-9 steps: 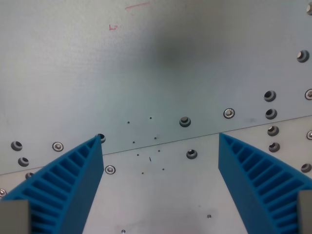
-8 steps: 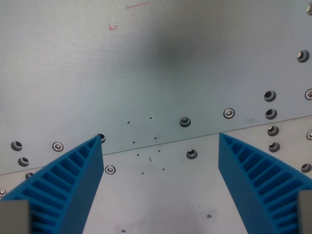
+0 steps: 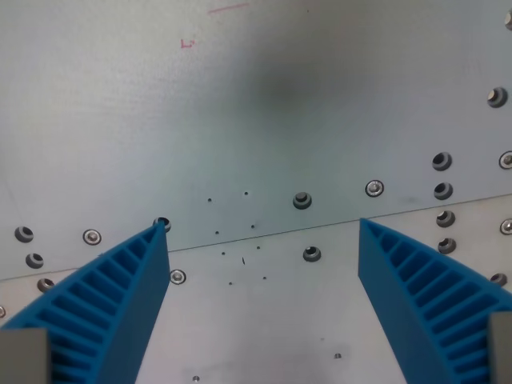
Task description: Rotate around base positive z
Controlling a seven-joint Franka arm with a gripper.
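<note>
My gripper (image 3: 264, 228) looks straight down on a pale metal table top (image 3: 264, 120). Its two blue ribbed fingers stand wide apart, one finger (image 3: 112, 304) at the wrist view's lower left and the other finger (image 3: 424, 296) at the lower right. Nothing lies between them; only bare plate shows in the gap. No separate task object is in view.
A seam (image 3: 264, 234) between two plates runs slantwise across the middle. Screws and bolt holes dot the surface, such as a bolt (image 3: 302, 200), a screw (image 3: 374, 188) and a hole (image 3: 442, 161). Faint red pen marks (image 3: 228, 10) sit at the top edge.
The whole scene has shifted slightly: bolts and seam sit a few pixels higher at the left side and lower at the right and the red marks higher-right, so the camera has turned a little. The fingers keep the same spread.
</note>
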